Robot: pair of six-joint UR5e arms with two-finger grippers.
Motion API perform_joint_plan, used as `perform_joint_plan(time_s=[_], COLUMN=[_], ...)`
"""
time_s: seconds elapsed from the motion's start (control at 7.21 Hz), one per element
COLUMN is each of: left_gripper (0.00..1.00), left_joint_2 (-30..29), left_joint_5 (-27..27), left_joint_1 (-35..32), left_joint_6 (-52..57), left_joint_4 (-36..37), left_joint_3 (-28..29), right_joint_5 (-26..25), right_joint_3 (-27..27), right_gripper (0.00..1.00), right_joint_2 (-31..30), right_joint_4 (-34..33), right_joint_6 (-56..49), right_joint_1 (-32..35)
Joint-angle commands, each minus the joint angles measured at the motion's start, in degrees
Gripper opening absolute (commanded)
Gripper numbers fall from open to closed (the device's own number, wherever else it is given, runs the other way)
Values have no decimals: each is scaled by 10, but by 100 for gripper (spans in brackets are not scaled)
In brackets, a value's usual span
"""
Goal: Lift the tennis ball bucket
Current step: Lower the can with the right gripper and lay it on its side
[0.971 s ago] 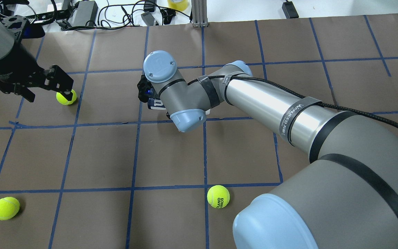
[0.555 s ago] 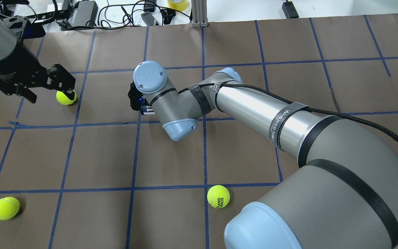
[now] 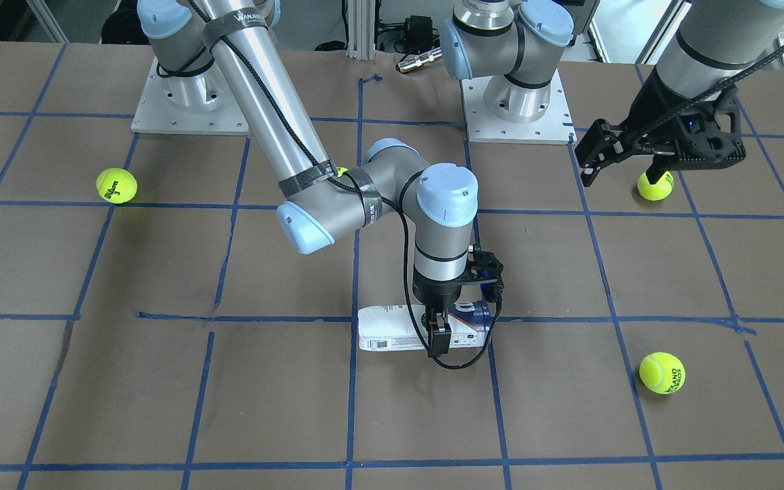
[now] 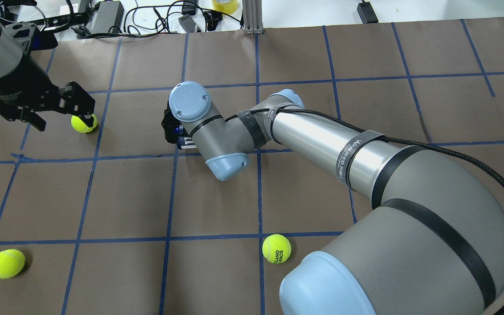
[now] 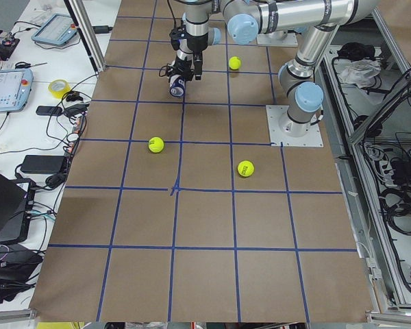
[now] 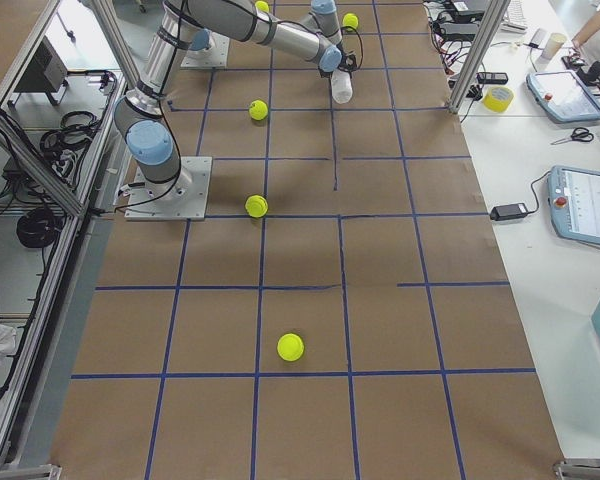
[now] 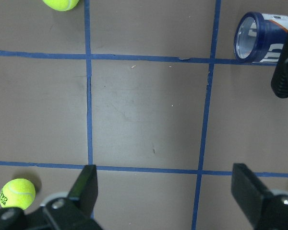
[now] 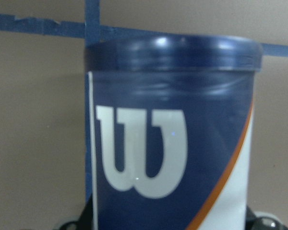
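The tennis ball bucket (image 3: 392, 330) lies on its side on the brown table, white label toward the view's left, navy end toward the right. Its navy end with the white W fills the right wrist view (image 8: 173, 143). My right gripper (image 3: 441, 333) points down at a slight tilt over the navy end. It is open, with one finger on each side of the can and the near finger (image 3: 441, 340) in front of it. From overhead only a sliver of the can (image 4: 186, 142) shows under the wrist. My left gripper (image 4: 57, 114) is open and empty, far off to the left.
A tennis ball (image 4: 83, 123) lies just under the left gripper. Other balls lie at the near left (image 4: 7, 263) and near middle (image 4: 276, 248), and one (image 3: 117, 185) by the right arm's base. Cables and boxes (image 4: 103, 17) line the far table edge.
My right wrist has shifted left along the can toward its navy end and settled lower over it. The left arm has barely moved.
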Motion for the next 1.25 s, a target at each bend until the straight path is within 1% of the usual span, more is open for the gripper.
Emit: perform_joint_plan(time_s=[0.0,0.14,0.28,0.42,0.55,0.69,0.83,0.97,1.11], left_gripper=[100,100,100,100,100,100,100,100,100], left_joint_2=[-1,-1,-1,-1,-1,-1,-1,-1,-4], left_joint_5=[-4,-4,-4,-3,-4,-3,-3,-5,-6], left_joint_1=[4,4,4,4,4,4,4,5,5], left_joint_6=[1,1,1,1,1,1,1,1,3], left_joint_4=[-1,-1,-1,-2,-2,-3,-3,-8,-6], left_joint_3=[0,0,-1,-1,-1,-1,-1,-1,-1], right_joint_5=[8,7,23,40,77,78,82,105,137], right_joint_3=[0,0,-1,-1,-1,1,1,1,2], right_gripper=[98,98,97,94,94,95,95,95,96], right_joint_2=[-1,-2,-7,-21,-45,-71,-95,-122,-155], right_joint_4=[1,2,1,4,11,42,64,95,140], right_joint_6=[8,9,10,11,9,9,9,9,9], right_joint_1=[0,0,0,-4,-15,-24,-46,-80,-116])
